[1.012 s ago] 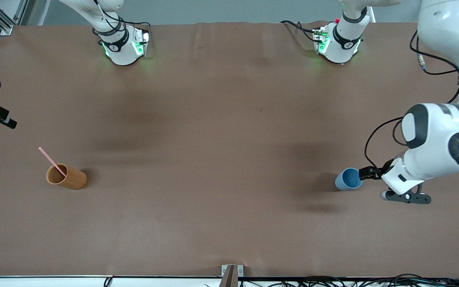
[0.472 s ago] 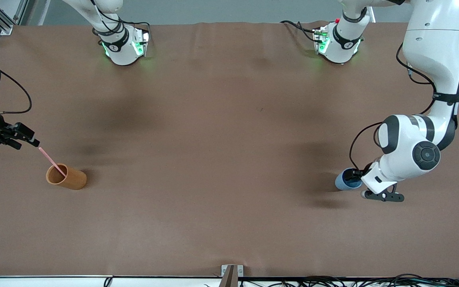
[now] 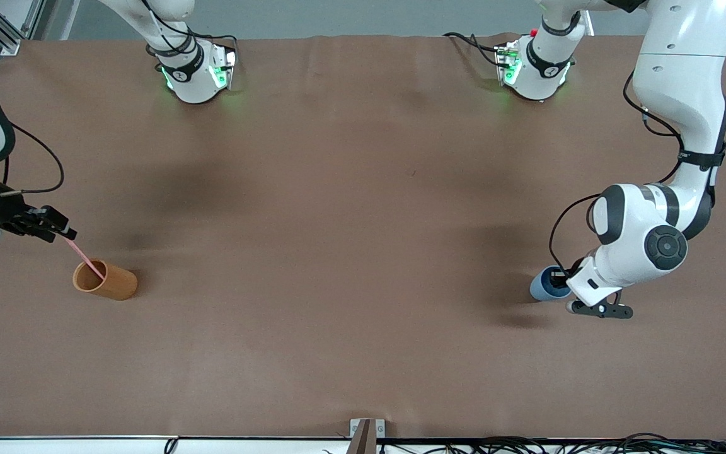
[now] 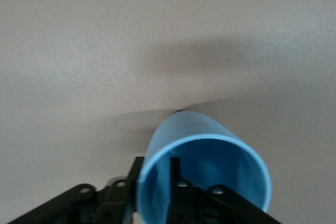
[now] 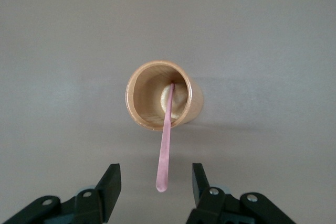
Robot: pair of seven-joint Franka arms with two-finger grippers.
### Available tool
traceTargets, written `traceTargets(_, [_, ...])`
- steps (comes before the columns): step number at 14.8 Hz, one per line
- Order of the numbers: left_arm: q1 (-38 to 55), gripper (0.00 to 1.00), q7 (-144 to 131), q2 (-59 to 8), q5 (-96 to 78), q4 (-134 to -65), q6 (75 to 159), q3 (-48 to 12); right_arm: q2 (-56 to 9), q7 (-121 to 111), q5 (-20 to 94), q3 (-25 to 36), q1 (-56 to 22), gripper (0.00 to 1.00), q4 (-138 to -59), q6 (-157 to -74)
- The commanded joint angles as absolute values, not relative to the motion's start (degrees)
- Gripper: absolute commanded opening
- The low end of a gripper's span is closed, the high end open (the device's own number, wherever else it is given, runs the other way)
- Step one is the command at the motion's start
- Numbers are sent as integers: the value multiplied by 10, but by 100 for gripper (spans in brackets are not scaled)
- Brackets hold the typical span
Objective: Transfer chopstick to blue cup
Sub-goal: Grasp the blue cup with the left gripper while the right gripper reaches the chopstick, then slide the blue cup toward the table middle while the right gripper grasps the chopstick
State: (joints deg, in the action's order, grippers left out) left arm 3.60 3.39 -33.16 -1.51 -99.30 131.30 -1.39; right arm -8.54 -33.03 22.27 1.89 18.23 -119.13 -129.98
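Observation:
A thin pink chopstick (image 3: 86, 257) (image 5: 166, 140) leans in an orange-brown cup (image 3: 114, 287) (image 5: 194, 103) at the right arm's end of the table. My right gripper (image 3: 60, 228) (image 5: 155, 174) is open, and the stick's top end sits between its fingers without touching either. At the left arm's end stands the blue cup (image 3: 542, 287) (image 4: 231, 156). My left gripper (image 3: 561, 279) (image 4: 156, 163) straddles its rim with one finger inside and one outside, and is closing on the wall.
The brown table cover (image 3: 350, 252) spreads between the two cups. Both arm bases (image 3: 196, 72) stand along the table's edge farthest from the front camera. Cables run along the nearest edge.
My right gripper has come in from the table's end to the chopstick's top, and its fingers have narrowed. My left gripper has slid onto the blue cup's rim and is closing.

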Motion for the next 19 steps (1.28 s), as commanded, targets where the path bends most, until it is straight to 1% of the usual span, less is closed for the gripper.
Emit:
traceTargets(1, [47,0,26,-304,-10,-995,1313,-16,-90,-345,244,15,189,57,-1197,-1316])
traceTargets(3, [74,0,-25,-287,-10,-978,1300,-16,-97,-365,251,15,192,45,-1197,-1317])
traceTargets(5, [111,0,-87,-287,-11,-947,1260,-16,-97,-366,257,15,194,33,-1197,-1317])
traceTargets(6, [132,0,-128,-287,-13,-932,1243,-16,-97,-365,257,15,194,28,-1197,-1317])
traceTargets(8, [195,0,-237,-295,-13,-903,1228,-16,-97,-365,259,15,194,25,-1197,-1316])
traceTargets(9, [225,0,-285,-309,-12,-891,1226,-15,-97,-365,259,15,194,24,-1197,-1314])
traceTargets(11, [281,0,-372,-336,-15,-864,1226,-16,-96,-363,260,15,194,19,-1197,-1310])
traceTargets(13, [319,0,-441,-360,-16,-848,1226,-16,-96,-361,260,15,194,9,-1196,-1303])
traceTargets(15, [352,0,-478,-385,-16,-831,1228,-16,-96,-362,259,16,194,3,-1190,-1283])
traceTargets(19, [380,0,-501,-404,-18,-821,1232,-17,-95,-357,257,17,194,1,-1151,-1255])
